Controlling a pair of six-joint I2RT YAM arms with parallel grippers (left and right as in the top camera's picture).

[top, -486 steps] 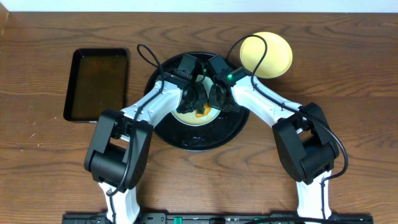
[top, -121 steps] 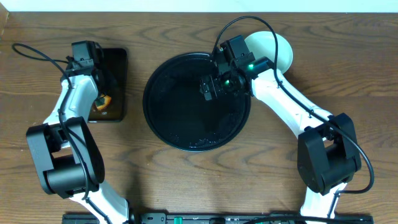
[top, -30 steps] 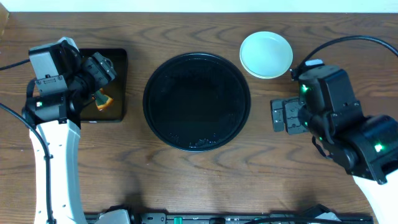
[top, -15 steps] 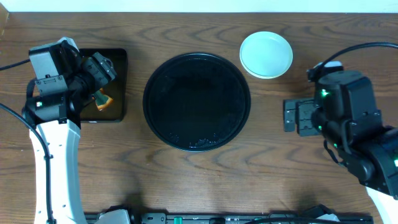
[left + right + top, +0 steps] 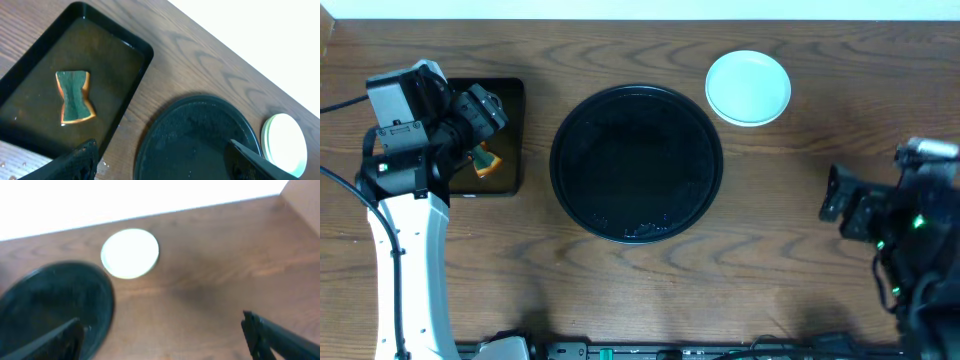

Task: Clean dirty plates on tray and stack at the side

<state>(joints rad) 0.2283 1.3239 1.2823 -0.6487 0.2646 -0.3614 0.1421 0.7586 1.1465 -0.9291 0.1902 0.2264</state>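
Note:
The plates (image 5: 748,87) sit stacked on the table to the back right of the round black tray (image 5: 637,162), which holds nothing. The top plate is pale mint with no streaks showing. The left wrist view has the tray (image 5: 200,135) and the plates (image 5: 285,145) at its right edge. The right wrist view shows the plates (image 5: 130,252) and the tray (image 5: 55,305), both blurred. My left gripper (image 5: 490,112) hovers open over the rectangular tray, holding nothing. My right gripper (image 5: 835,195) stands open and empty at the far right, well away from the plates.
A smaller rectangular black tray (image 5: 510,95) with brownish liquid lies at the left. A green and orange sponge (image 5: 75,96) rests in the liquid. Bare wooden table lies between the round tray and my right arm.
My right arm has pulled away to the right. The left arm, plates and trays have not moved.

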